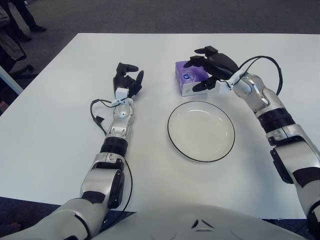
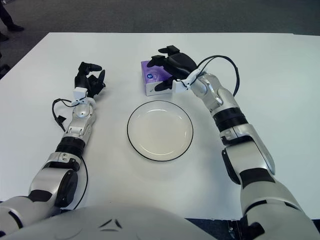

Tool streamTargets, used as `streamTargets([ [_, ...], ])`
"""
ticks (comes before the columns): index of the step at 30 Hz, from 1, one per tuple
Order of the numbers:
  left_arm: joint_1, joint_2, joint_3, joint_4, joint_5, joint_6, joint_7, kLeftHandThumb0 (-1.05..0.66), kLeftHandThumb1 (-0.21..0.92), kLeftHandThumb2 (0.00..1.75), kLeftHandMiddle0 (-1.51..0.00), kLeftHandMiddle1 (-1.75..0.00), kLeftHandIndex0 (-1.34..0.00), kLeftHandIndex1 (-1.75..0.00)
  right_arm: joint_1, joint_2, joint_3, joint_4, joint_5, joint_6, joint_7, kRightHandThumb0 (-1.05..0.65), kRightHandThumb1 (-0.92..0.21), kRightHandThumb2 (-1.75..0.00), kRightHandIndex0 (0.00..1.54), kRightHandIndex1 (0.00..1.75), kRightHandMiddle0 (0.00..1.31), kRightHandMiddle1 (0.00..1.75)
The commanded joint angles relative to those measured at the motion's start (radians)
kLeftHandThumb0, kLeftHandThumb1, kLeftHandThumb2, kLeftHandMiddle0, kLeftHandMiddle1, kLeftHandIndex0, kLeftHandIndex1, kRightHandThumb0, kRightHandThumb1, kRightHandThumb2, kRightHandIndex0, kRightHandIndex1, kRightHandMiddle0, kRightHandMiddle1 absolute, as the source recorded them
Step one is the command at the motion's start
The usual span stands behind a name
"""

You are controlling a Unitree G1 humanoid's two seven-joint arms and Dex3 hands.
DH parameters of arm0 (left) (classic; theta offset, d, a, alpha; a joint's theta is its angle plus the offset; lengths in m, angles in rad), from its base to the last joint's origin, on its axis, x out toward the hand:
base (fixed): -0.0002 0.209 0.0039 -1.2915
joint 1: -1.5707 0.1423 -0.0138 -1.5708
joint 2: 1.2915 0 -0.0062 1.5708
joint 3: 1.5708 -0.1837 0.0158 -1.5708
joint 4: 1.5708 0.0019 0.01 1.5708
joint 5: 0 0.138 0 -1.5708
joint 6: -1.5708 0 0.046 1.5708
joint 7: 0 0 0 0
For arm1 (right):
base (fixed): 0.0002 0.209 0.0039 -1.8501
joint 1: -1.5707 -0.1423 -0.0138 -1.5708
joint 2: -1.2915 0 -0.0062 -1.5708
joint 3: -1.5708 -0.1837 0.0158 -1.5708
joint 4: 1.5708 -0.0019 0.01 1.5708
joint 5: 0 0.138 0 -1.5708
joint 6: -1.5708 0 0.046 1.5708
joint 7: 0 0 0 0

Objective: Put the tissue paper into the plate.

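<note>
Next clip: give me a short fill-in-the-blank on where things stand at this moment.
1. The right hand reaches over the purple ____.
2. The white plate holds ____.
3. The tissue pack sits on the plate's ____ side.
4. The left hand shows to the ____ of the tissue pack.

Missing words: tissue pack; nothing; far; left

Silver-grey arm shells, black joint bands. Both black three-fingered: left hand (image 1: 127,79), right hand (image 1: 212,66). Black cable loops at each wrist. White torso below; small dark mark, possibly a logo.
</note>
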Motion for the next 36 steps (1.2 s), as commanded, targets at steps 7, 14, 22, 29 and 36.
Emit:
streamTargets([
  [7, 0.116, -0.014, -0.014, 0.054, 0.021, 0.009, 0.005, -0.36, 0.89, 0.38, -0.8, -1.75, -0.41, -1.55, -0.113, 0.053, 0.032, 0.241, 0.024, -0.074, 0.006, -0.88, -0.92, -0.39, 0.09, 0.0, 0.24, 0.01],
  [14, 0.117, -0.013, -0.014, 0.051, 0.021, 0.012, 0.003, -0.36, 0.89, 0.38, -0.8, -1.75, -0.42, -1.55, -0.182, 0.084, 0.055, 0.378, 0.009, -0.095, -0.023, -0.95, -0.92, -0.46, 0.09, 0.0, 0.23, 0.0],
  [22, 0.118, -0.013, -0.016, 0.05, 0.023, 0.013, 0.004, -0.36, 0.89, 0.38, -0.8, -1.75, -0.42, -1.55, -0.22, 0.111, 0.063, 0.447, 0.024, -0.096, -0.003, -1.0, -0.92, -0.51, 0.09, 0.0, 0.23, 0.0],
  [29, 0.123, -0.014, -0.017, 0.043, 0.026, 0.016, 0.006, -0.36, 0.89, 0.38, -0.8, -1.75, -0.42, -1.54, -0.235, 0.138, 0.048, 0.492, 0.069, -0.097, 0.066, -1.03, -0.92, -0.53, 0.08, 0.0, 0.22, 0.0],
  [36, 0.128, -0.017, -0.019, 0.031, 0.029, 0.023, 0.008, -0.36, 0.89, 0.37, -0.79, -1.75, -0.42, -1.54, -0.235, 0.159, 0.052, 0.537, 0.097, -0.091, 0.132, -1.04, -0.92, -0.53, 0.08, 0.0, 0.22, 0.0],
])
